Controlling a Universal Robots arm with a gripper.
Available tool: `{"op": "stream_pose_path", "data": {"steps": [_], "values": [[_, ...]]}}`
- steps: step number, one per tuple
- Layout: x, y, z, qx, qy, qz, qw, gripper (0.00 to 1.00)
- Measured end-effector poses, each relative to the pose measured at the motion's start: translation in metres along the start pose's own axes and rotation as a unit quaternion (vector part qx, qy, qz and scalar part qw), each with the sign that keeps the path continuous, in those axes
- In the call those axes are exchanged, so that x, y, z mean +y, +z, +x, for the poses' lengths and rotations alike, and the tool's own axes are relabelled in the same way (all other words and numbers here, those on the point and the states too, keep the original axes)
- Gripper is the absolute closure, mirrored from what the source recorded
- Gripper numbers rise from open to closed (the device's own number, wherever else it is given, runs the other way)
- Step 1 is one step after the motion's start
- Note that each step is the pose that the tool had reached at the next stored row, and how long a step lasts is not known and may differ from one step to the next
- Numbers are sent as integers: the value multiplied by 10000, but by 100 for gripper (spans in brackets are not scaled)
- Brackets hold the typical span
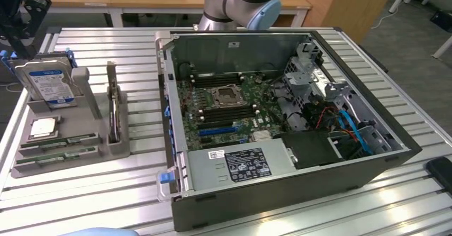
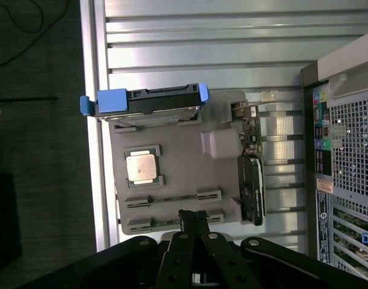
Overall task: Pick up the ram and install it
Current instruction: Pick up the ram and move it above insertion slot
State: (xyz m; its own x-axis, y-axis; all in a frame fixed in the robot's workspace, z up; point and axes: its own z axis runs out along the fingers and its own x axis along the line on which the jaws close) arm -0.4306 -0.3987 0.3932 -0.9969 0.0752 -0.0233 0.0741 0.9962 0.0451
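Claw (image 2: 193,215) is pinched shut with nothing between its fingertips (image 2: 185,215). In the wrist view it lines up with the outer ram stick (image 2: 163,224); I can't tell its height above the stick.

Both sticks are seated in the grey parts tray (image 1: 106,148). They stand on edge in parallel holders along the tray's near edge:
- inner ram stick (image 1: 62,141), just beside the processor (image 1: 44,127)
- outer ram stick (image 1: 55,159), at the tray's edge

Wrist view shows the inner ram stick (image 2: 172,197) as a thin dark line between its end clips, with the processor (image 2: 142,165) next to it.

Rest of the tray:
- hard drive (image 1: 50,82) stands upright at the far end, blue-white label facing out
- expansion card (image 1: 111,109) stands on edge along the side nearest the PC case (image 1: 282,188)

The tray sits on the slatted aluminium counter (image 1: 106,199), at the exterior view's left of the case and close to it.

The case lies on its side with the panel off and the motherboard (image 1: 244,122) exposed. Its CPU socket (image 1: 224,94) is mid-board with black memory slots (image 1: 226,114) on either side. The power supply (image 1: 240,164) is at the near end.
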Motion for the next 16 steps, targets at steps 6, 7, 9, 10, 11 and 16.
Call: {"op": "stream_pose_path", "data": {"steps": [6,7,9,10,11,16], "values": [[0,2,0,0,0,0,10000,90],[-1,12,0,5,0,0,10000,90],[-2,42,2,33,2,2,10000,90],[-3,58,2,45,3,3,10000,90],[-5,76,2,55,2,4,10000,90],[-9,167,4,69,3,5,10000,90]]}}
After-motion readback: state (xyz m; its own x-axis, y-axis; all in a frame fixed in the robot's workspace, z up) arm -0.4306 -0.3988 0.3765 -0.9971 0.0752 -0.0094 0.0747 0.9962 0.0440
